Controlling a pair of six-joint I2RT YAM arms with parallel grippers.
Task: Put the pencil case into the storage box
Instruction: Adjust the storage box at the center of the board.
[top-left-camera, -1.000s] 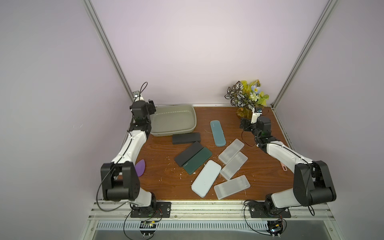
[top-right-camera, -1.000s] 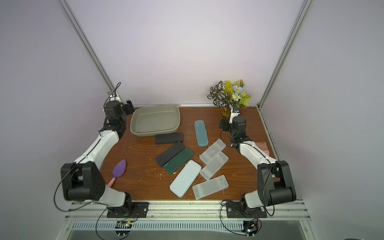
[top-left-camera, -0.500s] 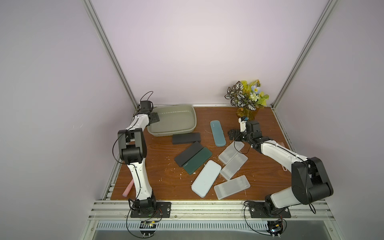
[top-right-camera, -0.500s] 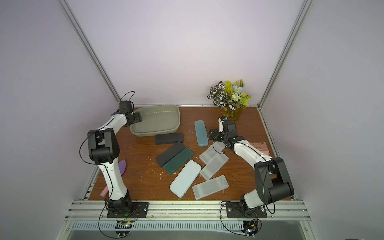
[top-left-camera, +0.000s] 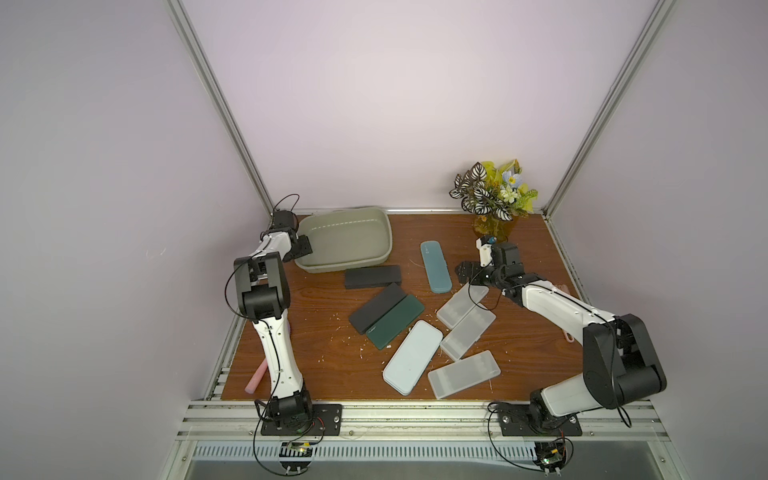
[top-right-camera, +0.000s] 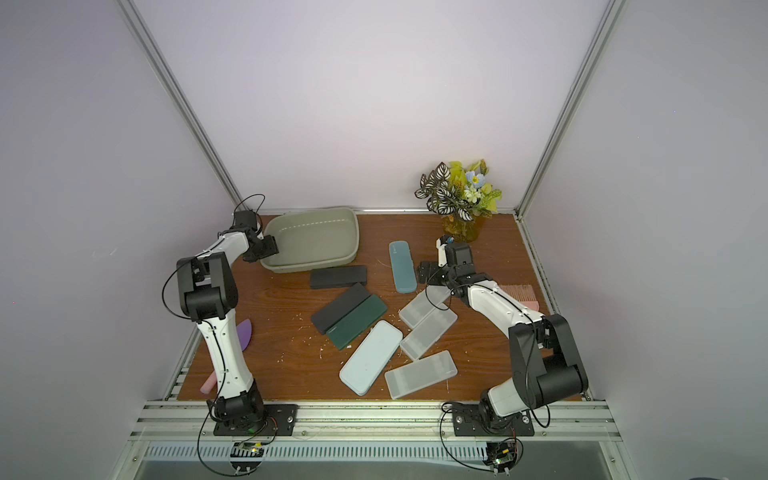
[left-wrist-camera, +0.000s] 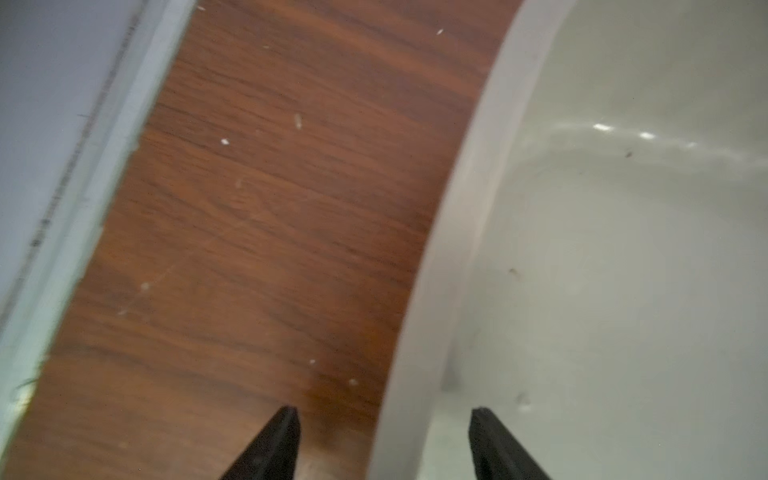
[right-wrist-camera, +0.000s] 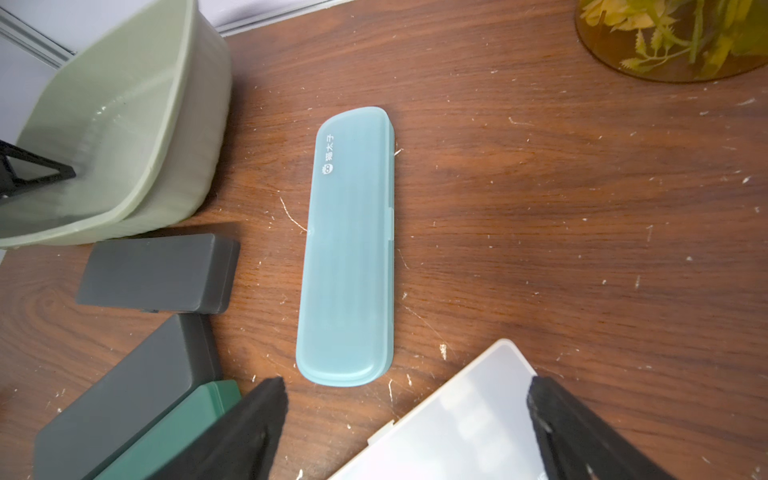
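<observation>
I see the teal pencil case (right-wrist-camera: 347, 249), slim and round-ended with a white logo, lying flat on the table (right-wrist-camera: 540, 208) near the storage box (top-left-camera: 345, 264), whose floor is bare. My right gripper (right-wrist-camera: 405, 388) hangs spread wide just short of the case's end. My left gripper (left-wrist-camera: 382, 415) is parted astride the box rim.

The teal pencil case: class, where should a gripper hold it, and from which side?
I would grip the teal pencil case across its narrow width at mid-length, coming straight down from above. It lies flat on the table, long and slim, with both long edges free; the open right gripper is nearest.
</observation>
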